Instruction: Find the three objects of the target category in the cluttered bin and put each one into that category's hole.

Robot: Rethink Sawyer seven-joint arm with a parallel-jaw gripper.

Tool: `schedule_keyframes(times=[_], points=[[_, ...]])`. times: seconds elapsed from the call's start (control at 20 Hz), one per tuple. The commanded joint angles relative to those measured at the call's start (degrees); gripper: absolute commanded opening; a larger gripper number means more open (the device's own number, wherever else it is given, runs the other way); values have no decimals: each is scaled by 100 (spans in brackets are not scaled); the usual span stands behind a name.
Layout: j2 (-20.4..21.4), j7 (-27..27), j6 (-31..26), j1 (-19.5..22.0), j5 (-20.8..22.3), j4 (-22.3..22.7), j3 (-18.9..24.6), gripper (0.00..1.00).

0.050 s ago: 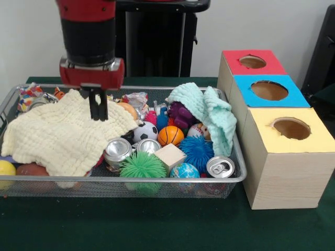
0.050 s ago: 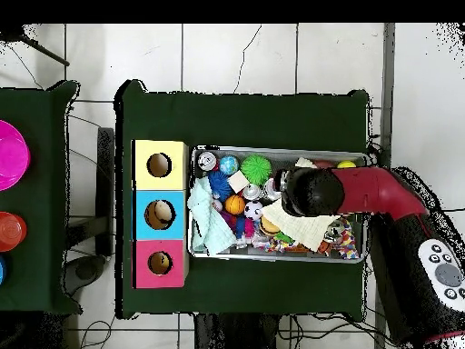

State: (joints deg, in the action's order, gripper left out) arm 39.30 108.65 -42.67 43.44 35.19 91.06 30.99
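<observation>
Green-covered table (image 2: 245,114) stands on a white tiled floor (image 2: 272,54). Second green table (image 2: 36,200) beside it, a narrow gap apart. Pale wall (image 1: 261,23) behind the table.

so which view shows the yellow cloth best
The front view: the yellow cloth spreads over the bin's left half, with the claw at its top edge. Overhead, only a pale patch shows, since the arm covers much of it.
</observation>
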Motion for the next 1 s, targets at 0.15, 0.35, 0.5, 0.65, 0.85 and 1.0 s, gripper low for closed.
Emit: schedule_keyframes(times=[0.15, 0.35, 0.5, 0.65, 0.85, 1.0], points=[[890, 391, -656, -368, -472, 821, -525, 0], [551, 291, -326, -379, -473, 725, -540, 0], [280, -123, -288, -248, -560, 537, -374, 0], [93, -627, -174, 36, -611, 480, -125, 100], [-184, -1129, -93, 281, -488, 229, 102, 100], [-405, -1432, -63, 461, -420, 46, 289, 100]])
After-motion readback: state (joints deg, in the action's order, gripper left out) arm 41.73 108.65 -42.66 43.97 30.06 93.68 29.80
